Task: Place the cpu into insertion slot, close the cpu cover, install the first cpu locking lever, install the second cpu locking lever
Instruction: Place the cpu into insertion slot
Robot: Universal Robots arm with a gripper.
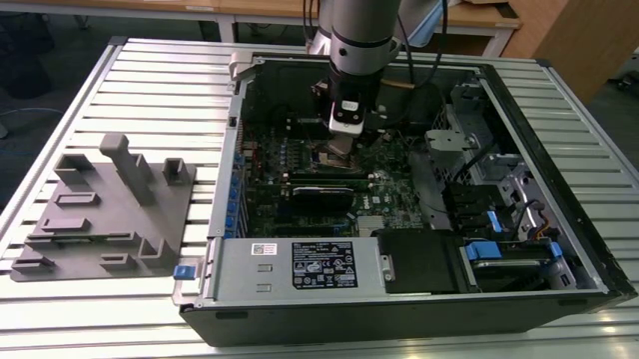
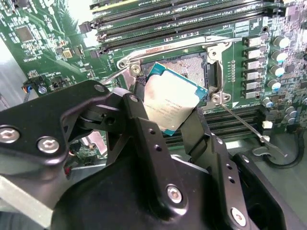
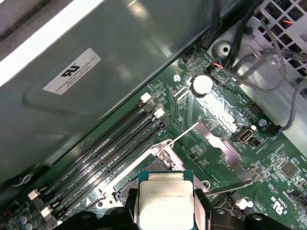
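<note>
1. The hand (image 2: 168, 115) is closed down to the chip's width. Its two black fingers (image 2: 144, 129) pinch the cpu (image 2: 175, 96) by opposite edges. In the first wrist view the cpu (image 3: 165, 201) sits square between them, its metal top facing the camera.
2. I judge the cpu to be light, thin and stiff, with a smooth lid that could slip and a delicate underside. The edges look like the right place to grip it, as here.
3. Just beyond the cpu lies the open insertion slot (image 2: 187, 64). The chip hangs over it, tilted in the second wrist view and not seated.
4. Beside the slot the cpu cover (image 3: 218, 148) appears raised, and a thin locking lever (image 2: 244, 123) stands free.
5. Farther out, the motherboard (image 1: 274, 153) lies in the computer case (image 1: 399, 314), which rests on the slatted worktop (image 1: 150, 90).
</note>
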